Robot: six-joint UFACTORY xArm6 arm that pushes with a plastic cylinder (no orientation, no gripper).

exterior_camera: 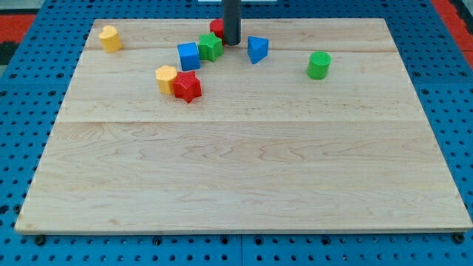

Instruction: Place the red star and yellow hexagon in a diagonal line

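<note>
The red star [188, 86] lies on the wooden board [244, 170] at the upper left of centre. The yellow hexagon [166, 77] touches its left side, slightly higher in the view. My tip [231, 43] is at the view's top centre, up and to the right of both, about sixty pixels from the star. It stands between a green star [210, 46] on its left and a blue triangular block [256, 49] on its right. A red block [217, 29] sits partly hidden behind the rod.
A blue cube [189, 56] lies just left of the green star. A yellow block [110, 38] sits at the board's top left corner. A green cylinder [318, 65] sits at the upper right. Blue pegboard surrounds the board.
</note>
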